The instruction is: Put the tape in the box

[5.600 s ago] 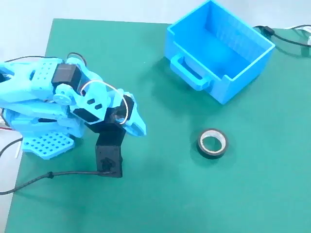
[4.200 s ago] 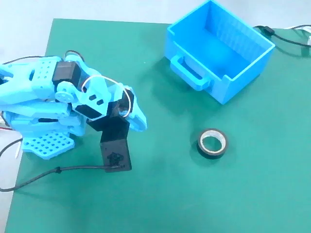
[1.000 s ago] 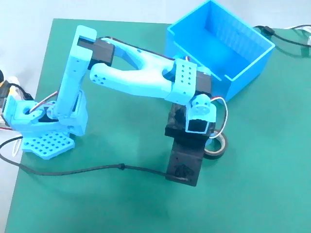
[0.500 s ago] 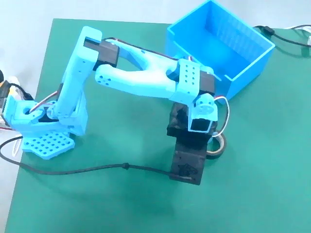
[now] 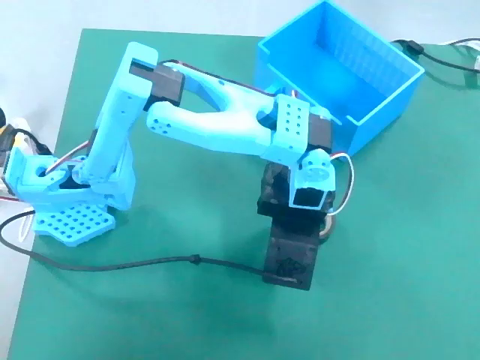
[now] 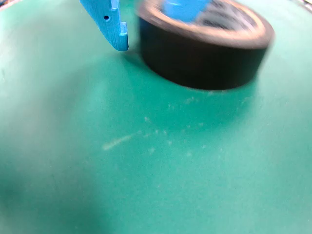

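Where the arm (image 5: pixel 217 112) reaches out over the green table (image 5: pixel 172 315), its end effector (image 6: pixel 148 29) is lowered close to the surface, right at the tape (image 6: pixel 207 58). Seen from the wrist view, the tape lies flat on the table, a black ring with a pale inner rim. One blue finger (image 6: pixel 109 24) hangs just outside the ring on its left side in that view; a second blue finger (image 6: pixel 183 9) dips into the ring's hole at the top edge of the picture. The end effector is thus parted, straddling the ring's wall, and whether either finger touches the tape cannot be told, as the picture is blurred. From the fixed view, only a sliver of the tape (image 5: pixel 328 227) shows beside the dark wrist housing, which covers the rest.

The box (image 5: pixel 375 105) stands at the back of the table, right of the middle in the fixed view, well apart from the tape, open side up. A black cable (image 5: pixel 150 262) runs across the table from the left edge to the wrist housing. The arm's base (image 5: pixel 67 217) sits near the left edge of the table.
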Controlling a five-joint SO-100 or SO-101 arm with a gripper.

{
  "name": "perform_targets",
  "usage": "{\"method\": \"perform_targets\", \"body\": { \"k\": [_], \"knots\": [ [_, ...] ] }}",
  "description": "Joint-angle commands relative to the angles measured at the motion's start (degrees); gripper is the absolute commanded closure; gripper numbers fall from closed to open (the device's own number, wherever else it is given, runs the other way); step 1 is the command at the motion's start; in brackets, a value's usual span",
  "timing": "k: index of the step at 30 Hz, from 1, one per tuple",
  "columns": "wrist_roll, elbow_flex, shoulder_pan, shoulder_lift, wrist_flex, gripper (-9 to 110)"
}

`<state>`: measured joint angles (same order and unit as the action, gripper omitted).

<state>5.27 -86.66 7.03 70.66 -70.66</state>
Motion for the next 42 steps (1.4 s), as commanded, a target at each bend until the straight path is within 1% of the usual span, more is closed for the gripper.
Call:
{"method": "perform_targets", "body": {
  "k": [1,18,26,36,42],
  "knots": [
    [0.97,4.31,0.09,0.88,-0.97,102],
    [1.93,4.31,0.53,2.99,-3.08,102],
    [2.11,5.01,1.85,11.6,-4.22,102],
    [1.49,28.92,1.05,12.57,-20.74,102],
    [0.09,32.26,-3.25,16.52,-22.24,102]
  ]
}}
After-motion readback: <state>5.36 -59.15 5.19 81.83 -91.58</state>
